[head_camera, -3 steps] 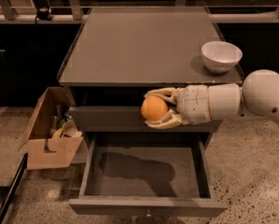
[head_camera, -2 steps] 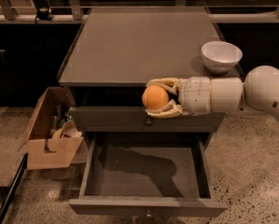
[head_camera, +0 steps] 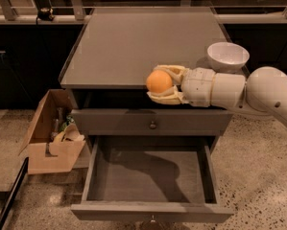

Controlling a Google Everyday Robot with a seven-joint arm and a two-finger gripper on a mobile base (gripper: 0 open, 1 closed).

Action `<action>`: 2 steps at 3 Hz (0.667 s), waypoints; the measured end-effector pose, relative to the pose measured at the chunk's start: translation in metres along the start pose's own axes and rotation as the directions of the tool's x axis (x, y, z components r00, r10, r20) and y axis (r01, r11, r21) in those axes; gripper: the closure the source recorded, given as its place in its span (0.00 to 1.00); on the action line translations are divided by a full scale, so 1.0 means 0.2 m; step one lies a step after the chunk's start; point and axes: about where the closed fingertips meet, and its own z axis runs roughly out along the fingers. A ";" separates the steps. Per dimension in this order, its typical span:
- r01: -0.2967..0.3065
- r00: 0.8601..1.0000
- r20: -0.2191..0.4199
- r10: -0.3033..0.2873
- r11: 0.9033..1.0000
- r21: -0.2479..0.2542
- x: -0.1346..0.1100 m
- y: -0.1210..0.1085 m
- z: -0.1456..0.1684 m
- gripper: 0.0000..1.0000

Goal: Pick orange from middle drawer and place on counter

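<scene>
The cream-coloured two-finger tool [head_camera: 155, 83] is clamped on the small smooth round orange fruit [head_camera: 159, 82], one finger [head_camera: 171, 70] curving over its top and the other under it. Tool and orange hang at the front lip of the broad flat grey counter [head_camera: 133, 42], right of the middle of that edge. Whether the fruit touches the counter cannot be told. Behind the tool, the thick white arm [head_camera: 272, 92] runs off to the right side of the view.

Just behind the wrist, a round white bowl [head_camera: 228, 56] stands on the counter near its right front corner, apart from the orange.

Below the held fruit is a closed grey drawer front with a small round metal knob [head_camera: 153, 124]. Under that, the wide shallow grey middle drawer [head_camera: 148, 176] is pulled out, its flat dark bottom bare except for the shadow of the arm and tool. The orange sits well above this drawer, out of it.

Left of the cabinet, an open brown cardboard box [head_camera: 52, 133] rests on the speckled stone floor [head_camera: 258, 176], with a few small items inside that are hard to make out.
</scene>
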 end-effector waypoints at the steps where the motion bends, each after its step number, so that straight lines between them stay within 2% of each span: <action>1: -0.060 0.998 -0.019 0.062 0.995 0.084 -0.02 -0.12 0.10 1.00; 2: -0.059 0.998 -0.018 0.061 0.995 0.081 -0.02 -0.11 0.10 1.00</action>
